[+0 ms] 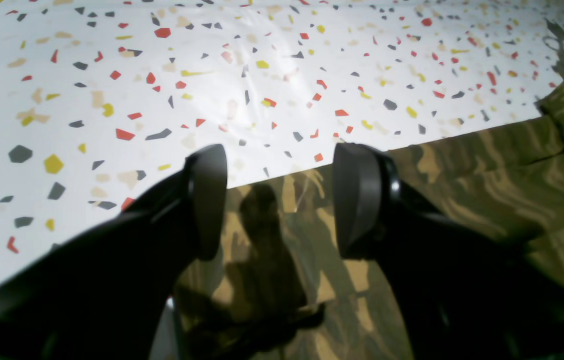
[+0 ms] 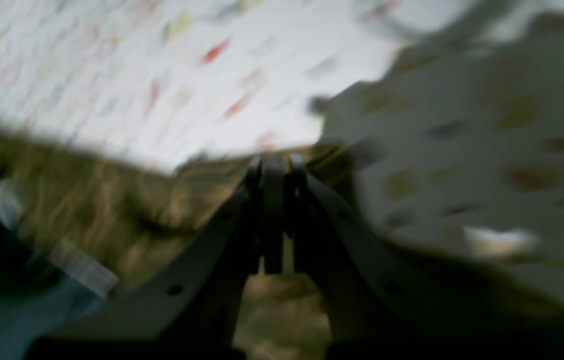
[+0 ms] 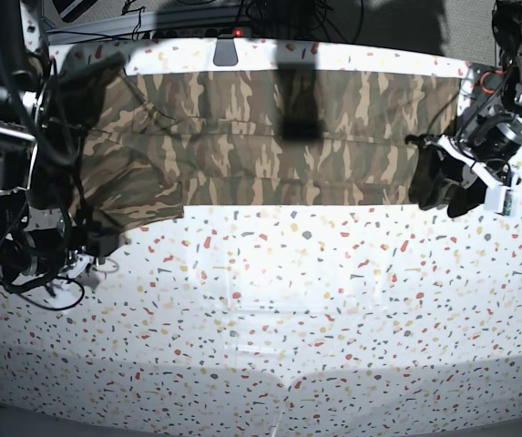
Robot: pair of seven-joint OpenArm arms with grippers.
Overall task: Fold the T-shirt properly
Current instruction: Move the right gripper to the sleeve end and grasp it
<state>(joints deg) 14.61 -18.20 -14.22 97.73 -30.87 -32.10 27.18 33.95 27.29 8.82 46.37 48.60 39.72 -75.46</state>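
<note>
The camouflage T-shirt [image 3: 279,137] lies as a long folded band across the back of the table. Its left end [image 3: 128,182] spreads wider and droops toward my right gripper [image 3: 101,241]. In the blurred right wrist view that gripper [image 2: 274,167] is shut, with its tips at the edge of the camouflage cloth [image 2: 112,200], apparently pinching it. My left gripper [image 3: 445,191] hovers over the band's right end. In the left wrist view it [image 1: 282,200] is part open above the cloth [image 1: 461,190], close to its hem, and holds nothing.
The table [image 3: 270,300] has a white cover speckled red, yellow and grey. Cables and arm hardware [image 3: 10,228] crowd the left edge. The speckled cover lies in shadow at the right of the right wrist view.
</note>
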